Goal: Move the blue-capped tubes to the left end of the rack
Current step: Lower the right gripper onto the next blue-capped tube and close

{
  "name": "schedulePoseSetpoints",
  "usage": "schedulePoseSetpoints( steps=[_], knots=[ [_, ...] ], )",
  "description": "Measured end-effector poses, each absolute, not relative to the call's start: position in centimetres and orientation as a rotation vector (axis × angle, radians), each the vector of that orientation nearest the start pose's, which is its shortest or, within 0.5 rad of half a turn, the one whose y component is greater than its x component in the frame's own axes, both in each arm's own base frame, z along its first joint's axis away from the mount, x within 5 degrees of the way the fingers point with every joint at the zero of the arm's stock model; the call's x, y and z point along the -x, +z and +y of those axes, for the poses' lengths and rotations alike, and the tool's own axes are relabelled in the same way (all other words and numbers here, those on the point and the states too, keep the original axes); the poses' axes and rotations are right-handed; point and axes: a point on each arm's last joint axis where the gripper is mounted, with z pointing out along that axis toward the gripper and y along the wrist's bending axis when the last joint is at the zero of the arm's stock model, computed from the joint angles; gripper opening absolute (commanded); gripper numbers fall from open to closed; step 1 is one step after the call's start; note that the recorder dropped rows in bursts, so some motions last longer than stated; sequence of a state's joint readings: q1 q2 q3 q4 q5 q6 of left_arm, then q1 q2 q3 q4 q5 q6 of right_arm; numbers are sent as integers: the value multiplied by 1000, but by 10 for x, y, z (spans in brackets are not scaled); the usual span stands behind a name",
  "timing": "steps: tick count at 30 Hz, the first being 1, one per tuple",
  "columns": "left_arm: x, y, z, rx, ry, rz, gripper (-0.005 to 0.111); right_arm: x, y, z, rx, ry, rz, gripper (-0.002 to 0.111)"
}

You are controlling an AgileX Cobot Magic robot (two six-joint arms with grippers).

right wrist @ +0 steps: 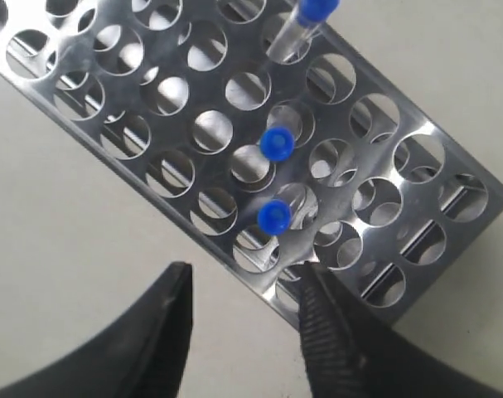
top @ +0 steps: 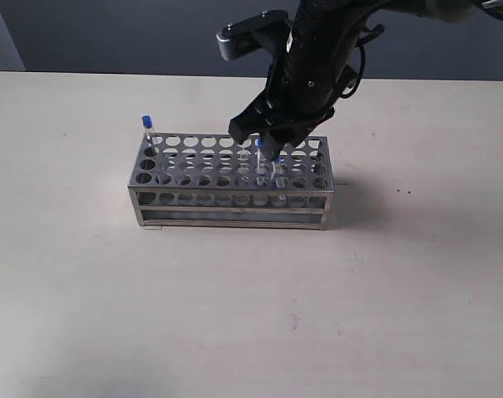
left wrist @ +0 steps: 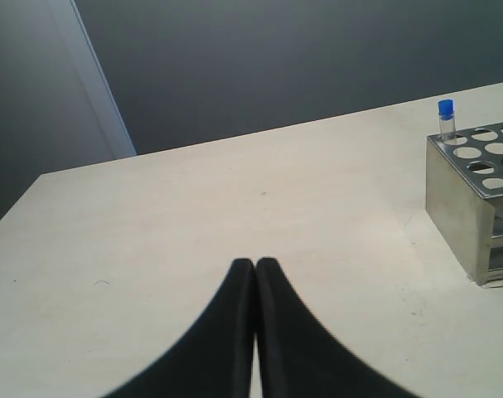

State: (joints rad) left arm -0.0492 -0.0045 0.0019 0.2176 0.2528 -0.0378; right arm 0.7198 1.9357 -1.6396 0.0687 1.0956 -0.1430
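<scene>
The steel rack [top: 203,199] stands mid-table. One blue-capped tube [top: 147,123] stands in its back left corner hole, also seen in the left wrist view [left wrist: 446,109] beside the rack [left wrist: 458,199]. In the right wrist view, three more blue-capped tubes [right wrist: 277,143] [right wrist: 274,215] [right wrist: 317,8] stand in the rack [right wrist: 160,174] toward its right end. My right gripper [top: 266,149] [right wrist: 247,274] hovers open over the rack there, one of these tubes at its fingertips, not yet gripped. My left gripper [left wrist: 255,264] is shut and empty, over bare table left of the rack.
The pale tabletop [top: 234,315] spreads around the rack on all sides. A dark wall [left wrist: 276,58] runs behind the table's far edge. The right arm [top: 317,58] reaches down from the back right over the rack.
</scene>
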Motion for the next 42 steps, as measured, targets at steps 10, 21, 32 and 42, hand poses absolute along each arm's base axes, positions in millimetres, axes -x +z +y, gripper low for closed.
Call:
schedulePoseSetpoints(
  steps=[10, 21, 32, 42],
  knots=[
    [-55, 190, 2, -152, 138, 1723, 0, -311, 249, 280, 1149, 223, 2595, 40],
    [-55, 190, 2, -152, 138, 1723, 0, -320, 209, 287, 1183, 180, 2671, 19],
    [-55, 190, 2, -152, 138, 1723, 0, -318, 216, 286, 1207, 140, 2637, 0],
    [-55, 190, 2, -152, 138, 1723, 0, -294, 266, 288, 1256, 125, 2489, 0]
  ],
)
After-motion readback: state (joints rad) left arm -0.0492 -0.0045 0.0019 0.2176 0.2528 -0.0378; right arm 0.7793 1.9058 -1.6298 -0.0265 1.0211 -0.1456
